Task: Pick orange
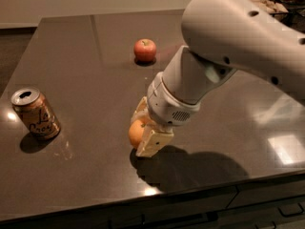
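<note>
A: Gripper status?
B: My gripper is sitting low near the table's front edge, with its fingers pressing on either side of the orange, gripping it.
A: Orange location?
B: It's held just above the table. The can is standing well apart and the apple is lying farther back.

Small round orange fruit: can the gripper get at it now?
Likely yes: the gripper is right at the small round orange fruit, nothing between them; the round red apple and the tan drink can stand well clear.
</note>
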